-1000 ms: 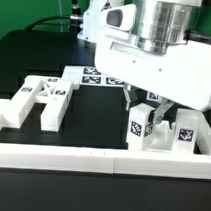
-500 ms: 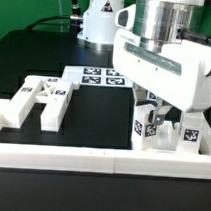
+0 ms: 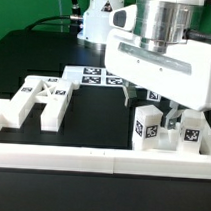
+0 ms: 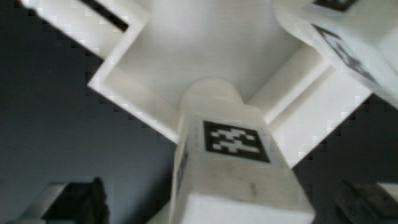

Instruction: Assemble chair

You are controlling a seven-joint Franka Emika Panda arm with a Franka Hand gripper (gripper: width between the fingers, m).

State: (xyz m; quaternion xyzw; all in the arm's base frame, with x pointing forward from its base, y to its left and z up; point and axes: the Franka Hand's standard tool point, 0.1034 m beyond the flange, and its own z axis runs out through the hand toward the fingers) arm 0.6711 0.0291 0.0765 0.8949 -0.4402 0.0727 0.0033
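The chair is in loose white tagged pieces. An H-shaped piece (image 3: 39, 98) lies at the exterior view's left. Two upright tagged blocks (image 3: 142, 127) (image 3: 189, 129) stand at the right against the border wall. My gripper (image 3: 154, 106) hangs right above these blocks, with its dark fingers (image 3: 172, 119) on either side of the left one. In the wrist view a white bar with one tag (image 4: 231, 140) runs up between my fingers (image 4: 79, 200). There is a dark gap on each side of it. My gripper (image 4: 222, 208) is open around the bar, and a wider white chair piece (image 4: 196, 50) lies beyond.
The long low white border wall (image 3: 91, 159) runs along the front. The marker board (image 3: 95, 75) lies flat at the back beside the robot base. Black table surface (image 3: 98, 118) separates the H-shaped piece from the right-hand blocks.
My gripper opened wider over the right-hand blocks and shifted slightly to the exterior view's right. The left tagged block shows fully again. The right-hand blocks have shifted slightly right.
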